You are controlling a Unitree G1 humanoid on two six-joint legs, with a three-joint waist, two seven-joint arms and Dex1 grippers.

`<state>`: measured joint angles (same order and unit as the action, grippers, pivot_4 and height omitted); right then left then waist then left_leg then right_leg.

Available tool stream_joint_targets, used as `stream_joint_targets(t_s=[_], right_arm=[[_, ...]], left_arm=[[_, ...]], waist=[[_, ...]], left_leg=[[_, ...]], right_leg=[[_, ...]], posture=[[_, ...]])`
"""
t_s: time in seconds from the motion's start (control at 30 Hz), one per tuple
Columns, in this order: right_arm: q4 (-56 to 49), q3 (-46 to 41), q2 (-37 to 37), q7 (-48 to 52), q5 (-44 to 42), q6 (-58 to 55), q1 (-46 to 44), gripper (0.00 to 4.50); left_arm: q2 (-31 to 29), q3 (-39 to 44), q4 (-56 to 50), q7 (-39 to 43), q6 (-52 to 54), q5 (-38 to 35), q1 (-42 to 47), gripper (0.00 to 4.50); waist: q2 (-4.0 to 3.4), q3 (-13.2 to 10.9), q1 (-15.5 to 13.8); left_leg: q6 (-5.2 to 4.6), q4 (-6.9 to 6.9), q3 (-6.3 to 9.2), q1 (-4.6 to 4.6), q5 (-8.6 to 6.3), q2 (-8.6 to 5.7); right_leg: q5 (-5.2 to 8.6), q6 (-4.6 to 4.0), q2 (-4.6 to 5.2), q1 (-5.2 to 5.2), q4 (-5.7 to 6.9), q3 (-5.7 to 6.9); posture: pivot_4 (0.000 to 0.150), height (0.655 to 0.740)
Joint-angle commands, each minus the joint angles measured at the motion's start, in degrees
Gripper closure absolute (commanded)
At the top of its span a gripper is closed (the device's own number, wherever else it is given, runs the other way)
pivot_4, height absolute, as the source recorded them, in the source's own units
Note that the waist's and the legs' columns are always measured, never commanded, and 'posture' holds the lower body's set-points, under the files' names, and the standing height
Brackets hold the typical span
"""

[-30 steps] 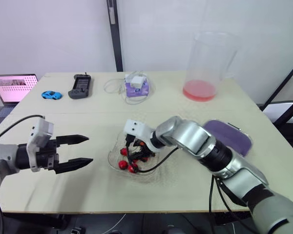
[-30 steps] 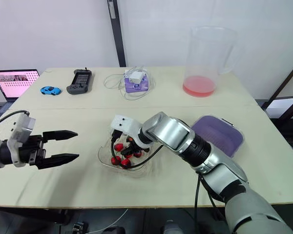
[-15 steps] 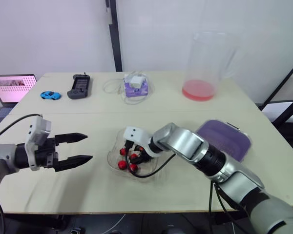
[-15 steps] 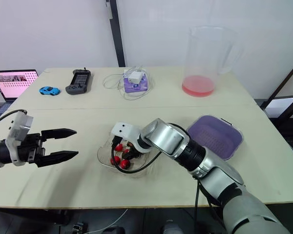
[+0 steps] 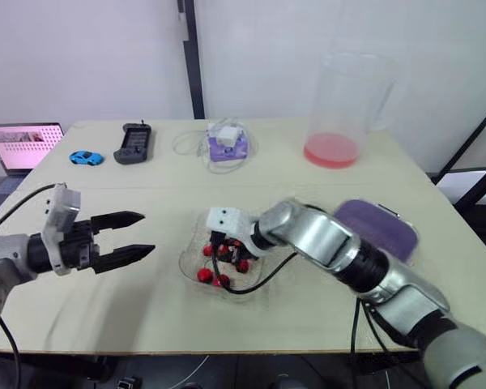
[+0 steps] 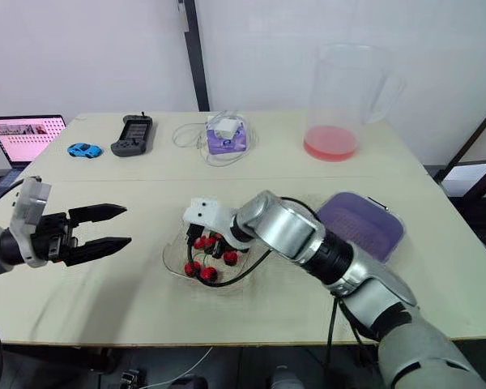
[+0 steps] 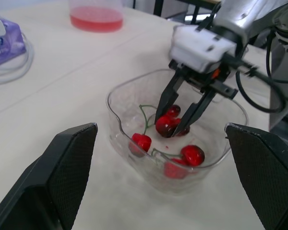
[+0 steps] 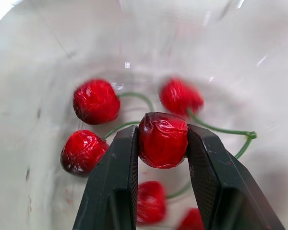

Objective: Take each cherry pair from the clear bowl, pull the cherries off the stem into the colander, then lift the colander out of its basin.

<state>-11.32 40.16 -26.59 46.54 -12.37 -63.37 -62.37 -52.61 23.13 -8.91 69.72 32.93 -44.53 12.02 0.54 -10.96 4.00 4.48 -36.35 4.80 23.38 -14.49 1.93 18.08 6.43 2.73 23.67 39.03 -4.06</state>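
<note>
Fingers [image 8: 113,187] of our right gripper [image 7: 170,125] are clamped on one red cherry [image 8: 162,140], low inside the clear bowl [image 7: 127,84]. More cherries [image 8: 96,101] with green stems [image 8: 221,130] lie on the bowl's floor around it. Our left gripper [image 5: 146,233] hangs over the table [image 6: 146,316] to the bowl's left, well apart from it, its two fingers spread and pointing toward the bowl. The purple colander [image 6: 360,223] sits near the bowl's right, with a pitcher [image 6: 340,97] of pink liquid at the table's far side.

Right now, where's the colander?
In the head views, the purple colander sits on the right side of the table, just right of the clear bowl and in front of the pitcher.
</note>
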Motion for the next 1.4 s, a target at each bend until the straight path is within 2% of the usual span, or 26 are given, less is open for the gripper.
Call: stream_joint_targets(t_s=[0.03,0.1,0.17,0.3,0.43,0.5,0.7,0.9,1.2,1.3,1.4], right_arm=[[-10.49,0.50,-9.88,5.50,7.14,18.39,0.04,3.02],[-12.12,1.95,-14.49,5.75,13.68,30.27,1.27,3.02],[-10.87,2.20,-15.86,4.06,19.00,39.06,2.33,3.02],[-7.96,0.51,-14.93,1.84,26.17,51.02,4.43,3.02],[-3.73,0.03,-15.27,-7.66,40.76,65.56,4.97,3.02],[-2.24,-0.98,-14.51,-11.41,45.38,69.63,5.38,3.02],[-1.25,-5.95,-10.36,-15.32,49.01,73.79,8.30,3.02],[-1.46,-8.62,-7.48,-13.61,51.07,74.91,9.77,3.02],[-3.41,-11.46,-4.10,-11.11,51.63,74.00,11.40,3.02],[-3.74,-12.12,-3.40,-10.47,51.86,73.91,11.76,3.06],[-3.92,-12.69,-2.74,-9.84,51.93,73.65,12.20,3.06]], left_arm=[[0.45,-1.12,0.59,-0.70,1.62,-2.15,4.51,0.00],[0.89,-2.33,0.80,-1.29,3.34,-2.84,6.74,0.00],[1.82,-3.21,0.95,-2.32,5.15,-4.08,9.12,0.00],[4.86,-4.54,2.37,-4.98,8.47,-6.55,14.99,0.00],[8.10,-6.91,6.02,-6.18,10.85,-7.57,21.89,0.00],[8.57,-7.22,7.72,-5.95,11.24,-7.26,23.67,0.00],[9.73,-9.47,11.01,-5.21,10.02,-4.93,28.22,0.00],[11.17,-9.92,11.56,-3.93,9.25,-5.02,30.06,0.00],[16.53,-11.93,13.81,-4.77,6.74,-2.78,33.04,0.00],[17.96,-12.50,14.62,-4.85,4.67,-1.29,32.99,0.89],[19.32,-12.65,15.51,-4.59,3.37,-0.64,32.93,2.43]], waist=[[0.01,-0.01,-0.52],[0.03,0.00,-0.56],[0.05,0.02,-0.16],[0.06,0.01,0.23],[0.07,0.02,-0.08],[0.07,0.02,-0.12],[0.07,0.02,-0.02],[0.07,0.02,-0.01],[0.07,0.02,-0.05],[0.07,0.02,-0.03],[0.07,0.02,-0.02]], left_leg=[[0.00,-0.01,0.01,0.01,0.00,-0.01],[0.00,-0.04,0.01,0.04,0.00,-0.03],[0.00,-0.06,0.00,0.01,0.00,-0.03],[0.00,-0.06,0.01,-0.03,0.00,0.01],[0.00,-0.12,0.00,-0.02,0.00,-0.01],[0.02,-0.18,0.00,0.00,0.01,-0.03],[0.07,-0.19,0.02,0.00,0.04,-0.02],[0.26,-0.18,0.02,0.00,0.15,-0.03],[0.31,-0.24,0.03,0.00,0.18,-0.03],[0.32,-0.25,0.03,-0.01,0.18,-0.03],[0.32,-0.25,0.03,-0.01,0.19,-0.03]], right_leg=[[0.00,0.00,0.01,-0.01,0.00,0.02],[0.01,0.01,0.05,-0.03,-0.04,0.05],[0.01,0.02,0.04,-0.06,-0.06,0.04],[0.01,0.01,-0.05,-0.03,0.03,0.00],[0.01,0.01,-0.03,-0.03,0.05,0.00],[0.01,0.01,-0.01,-0.06,0.05,0.00],[0.00,0.01,-0.03,-0.06,0.06,0.00],[0.00,0.01,-0.02,-0.07,0.07,0.00],[0.00,0.01,-0.01,-0.13,0.07,0.02],[0.00,0.01,-0.01,-0.13,0.07,0.02],[0.00,0.01,-0.01,-0.13,0.08,0.02]], posture=[[0.150,0.7332],[0.150,0.7332],[0.150,0.7332],[0.150,0.7332],[0.150,0.7332],[0.150,0.7332],[0.150,0.7332],[0.150,0.7332],[0.150,0.7332],[0.150,0.7332],[0.150,0.7332]])
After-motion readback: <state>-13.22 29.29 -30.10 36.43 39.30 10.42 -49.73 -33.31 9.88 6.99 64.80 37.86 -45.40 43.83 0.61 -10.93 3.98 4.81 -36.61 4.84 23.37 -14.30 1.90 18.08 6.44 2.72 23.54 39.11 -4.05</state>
